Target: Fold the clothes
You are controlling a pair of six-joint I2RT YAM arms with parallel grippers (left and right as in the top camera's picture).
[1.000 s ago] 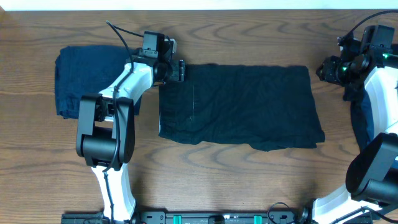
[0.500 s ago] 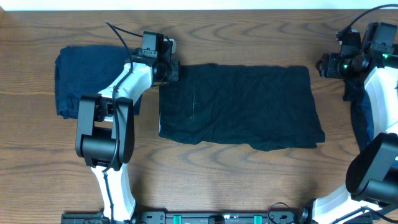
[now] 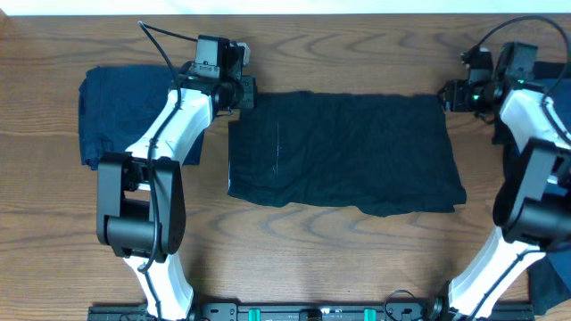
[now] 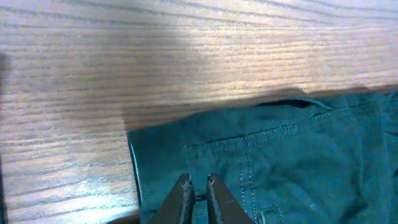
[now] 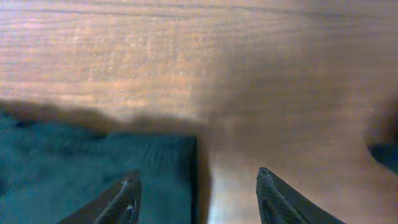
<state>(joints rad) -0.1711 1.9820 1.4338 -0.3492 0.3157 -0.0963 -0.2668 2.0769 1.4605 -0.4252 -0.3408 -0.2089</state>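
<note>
Clothes lie on the wooden counter (image 3: 357, 259): a black garment (image 3: 343, 152) is spread flat at its centre, and a dark navy garment (image 3: 120, 111) sits in a folded heap at 9 o'clock from it, near but apart, partly hidden under the left arm.

The left gripper (image 3: 245, 92) is at the black garment's 10 o'clock corner. In the left wrist view the left gripper (image 4: 198, 186) has its fingers drawn almost together, only a sliver between them. They are over the stitched hem of the black garment (image 4: 280, 162), just inside its edge. Whether any cloth is caught between them cannot be told.

The right gripper (image 3: 451, 95) is at the garment's 2 o'clock corner. In the right wrist view the right gripper (image 5: 199, 199) is spread wide. One finger is over the corner of the black garment (image 5: 93, 174) and the other over bare counter (image 5: 217, 62), with the garment's side edge between them.
</note>
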